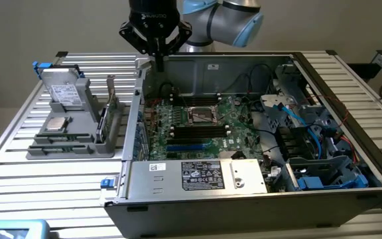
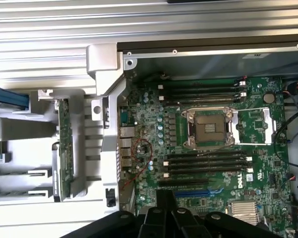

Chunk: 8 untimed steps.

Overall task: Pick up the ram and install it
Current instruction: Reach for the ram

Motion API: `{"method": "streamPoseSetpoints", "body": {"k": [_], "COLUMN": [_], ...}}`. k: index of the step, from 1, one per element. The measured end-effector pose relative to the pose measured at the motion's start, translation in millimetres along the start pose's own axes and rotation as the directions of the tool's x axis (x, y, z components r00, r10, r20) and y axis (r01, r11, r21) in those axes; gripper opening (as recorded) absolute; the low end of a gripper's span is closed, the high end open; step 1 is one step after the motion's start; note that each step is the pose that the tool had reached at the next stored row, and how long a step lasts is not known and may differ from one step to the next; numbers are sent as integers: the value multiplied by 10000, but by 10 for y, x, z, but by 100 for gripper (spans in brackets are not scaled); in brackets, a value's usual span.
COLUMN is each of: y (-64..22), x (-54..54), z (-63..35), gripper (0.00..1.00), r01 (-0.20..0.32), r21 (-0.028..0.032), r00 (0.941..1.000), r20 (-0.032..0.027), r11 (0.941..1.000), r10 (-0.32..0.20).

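Slatted metal bench (image 1: 18,169) carries an open computer case (image 1: 244,211) and a grey holder (image 1: 58,149), with the pincer (image 1: 157,63) pinched shut and empty above one corner of the case. The ram (image 1: 102,124), a thin dark-green stick on edge in that holder, stands lower than the pincer and well apart, beyond the case wall toward the exterior view's left.

Light: even, soft, from overhead; we record no hard-edged shadows in either view.
Glare: a pale sheen along the slatted table (image 1: 18,169), whose slats look nearly washed white in the wrist view.
Shade: computer case (image 1: 244,211) front wall dark, interior dimmer.
Motherboard (image 2: 154,134): evenly lit, colours muted.
Gripper (image 2: 165,198): near-black silhouette.
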<state>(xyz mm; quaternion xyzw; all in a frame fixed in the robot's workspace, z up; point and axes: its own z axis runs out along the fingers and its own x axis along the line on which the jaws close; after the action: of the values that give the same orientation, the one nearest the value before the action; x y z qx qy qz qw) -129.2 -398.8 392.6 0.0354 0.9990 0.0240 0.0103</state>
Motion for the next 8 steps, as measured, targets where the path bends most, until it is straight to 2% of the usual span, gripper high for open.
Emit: {"method": "streamPoseSetpoints", "body": {"k": [8], "y": [-11], "x": [153], "z": [1], "gripper": [11], "r01": [0], "r21": [-1], "r00": [10000], "r20": [1], "r11": [10000], "r10": [0]}}
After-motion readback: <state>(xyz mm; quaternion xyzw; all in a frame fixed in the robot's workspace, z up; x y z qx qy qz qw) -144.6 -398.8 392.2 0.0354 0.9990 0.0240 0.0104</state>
